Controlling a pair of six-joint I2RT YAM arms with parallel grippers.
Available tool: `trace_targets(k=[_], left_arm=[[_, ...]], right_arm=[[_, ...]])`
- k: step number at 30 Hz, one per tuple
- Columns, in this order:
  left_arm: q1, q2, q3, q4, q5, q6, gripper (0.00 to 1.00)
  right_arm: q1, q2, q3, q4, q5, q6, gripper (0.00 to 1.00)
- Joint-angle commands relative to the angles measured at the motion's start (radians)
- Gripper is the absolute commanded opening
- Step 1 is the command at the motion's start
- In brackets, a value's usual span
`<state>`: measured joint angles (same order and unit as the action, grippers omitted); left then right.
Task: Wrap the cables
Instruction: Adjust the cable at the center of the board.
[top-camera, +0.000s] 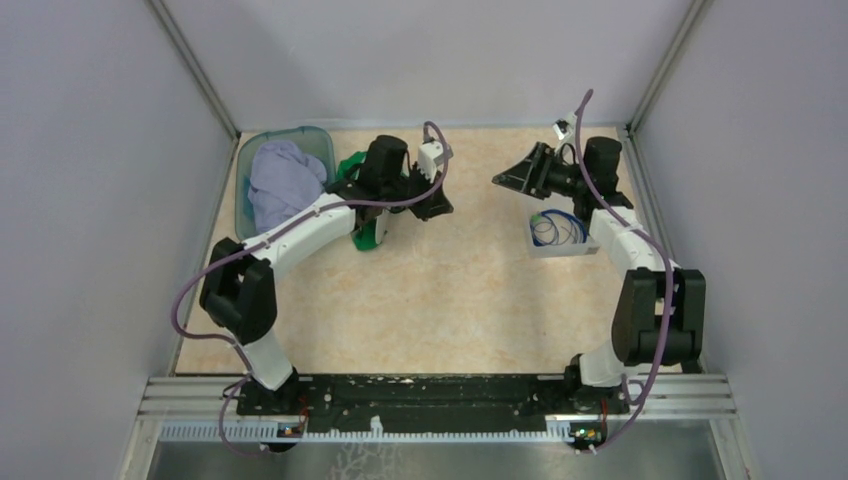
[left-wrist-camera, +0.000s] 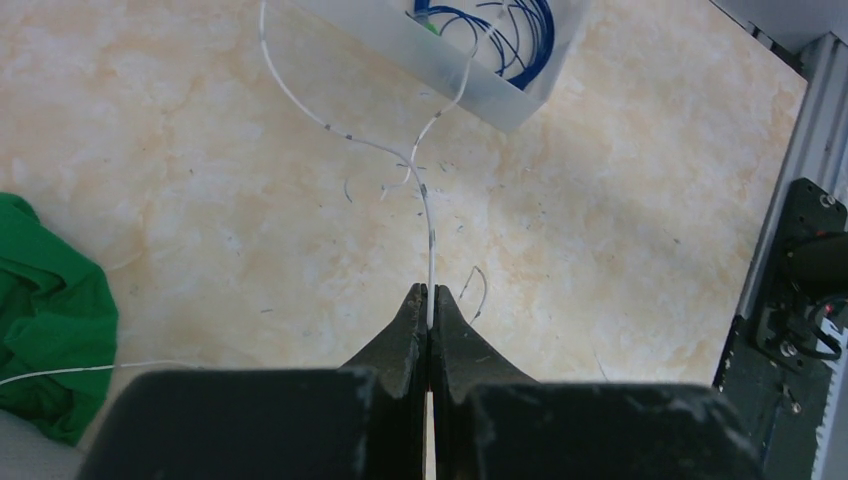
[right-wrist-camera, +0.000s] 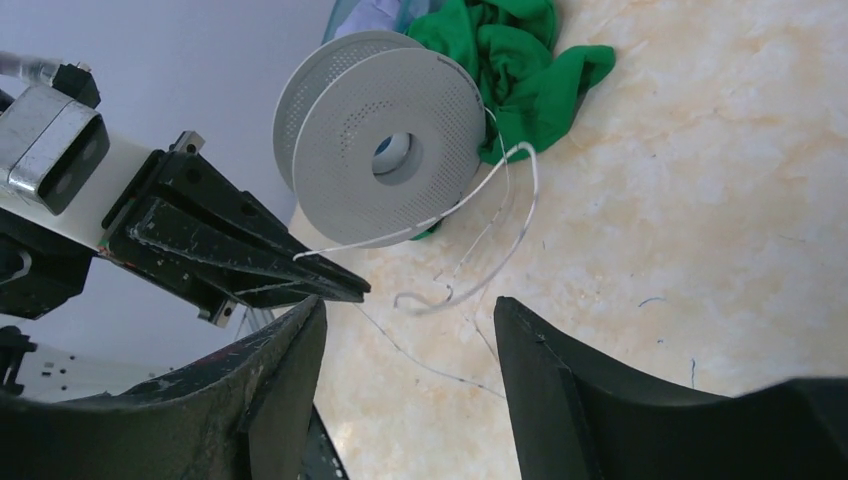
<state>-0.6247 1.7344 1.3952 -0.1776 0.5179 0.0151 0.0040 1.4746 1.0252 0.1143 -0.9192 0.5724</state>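
Note:
My left gripper (left-wrist-camera: 430, 292) is shut on the whitish cable (left-wrist-camera: 428, 215), which is pinched between the fingertips. Ahead of the gripper the cable runs over the table and loops toward a white tray (left-wrist-camera: 500, 100). A dark blue cable (left-wrist-camera: 525, 35) with a green bit lies coiled in that tray. In the right wrist view the whitish cable (right-wrist-camera: 505, 225) leads from the left gripper (right-wrist-camera: 355, 288) past a pale-grey spool (right-wrist-camera: 385, 150) and hangs in a loose loop. My right gripper (right-wrist-camera: 410, 305) stands open above the table, facing the left one, with nothing between its fingers.
A teal bin (top-camera: 246, 160) with a purple cloth (top-camera: 280, 180) stands at the back left. A green cloth (right-wrist-camera: 500, 50) lies beside the spool. The white tray (top-camera: 557, 245) sits under the right arm. Grey walls enclose the table.

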Motion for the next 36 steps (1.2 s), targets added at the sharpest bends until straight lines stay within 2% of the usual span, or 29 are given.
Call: trace_targets(k=[1,5,11,15,18,21,26,30,32,36], left_arm=[[-0.012,0.048,0.058,0.044,-0.098,-0.033,0.0],[-0.015,0.086,0.093,0.032,-0.104,-0.035,0.0],[-0.015,0.127,0.127,0.022,-0.075,-0.017,0.0],[-0.021,0.167,0.167,0.018,-0.032,-0.005,0.0],[-0.033,0.195,0.178,0.007,-0.039,0.017,0.0],[-0.047,0.211,0.185,-0.014,-0.045,0.049,0.14],[-0.05,0.192,0.2,-0.088,-0.039,0.129,0.54],[-0.049,0.116,0.19,-0.147,-0.048,0.221,0.85],[-0.049,0.058,0.169,-0.166,-0.032,0.264,0.97],[-0.043,-0.055,0.132,-0.234,-0.079,0.341,1.0]], right_arm=[[0.004,0.049,0.085,0.043,-0.044,0.066,0.62],[0.005,0.082,0.125,0.027,-0.051,0.036,0.61],[0.015,0.112,0.201,-0.124,-0.014,-0.152,0.61],[0.016,0.117,0.208,-0.138,-0.004,-0.197,0.64],[0.016,0.113,0.25,-0.209,0.027,-0.272,0.65],[0.015,0.113,0.291,-0.258,0.055,-0.315,0.66],[0.015,0.119,0.321,-0.295,0.088,-0.349,0.66],[0.015,0.137,0.355,-0.344,0.092,-0.381,0.66],[0.015,0.143,0.367,-0.355,0.095,-0.387,0.66],[0.023,0.152,0.37,-0.344,0.087,-0.388,0.66]])
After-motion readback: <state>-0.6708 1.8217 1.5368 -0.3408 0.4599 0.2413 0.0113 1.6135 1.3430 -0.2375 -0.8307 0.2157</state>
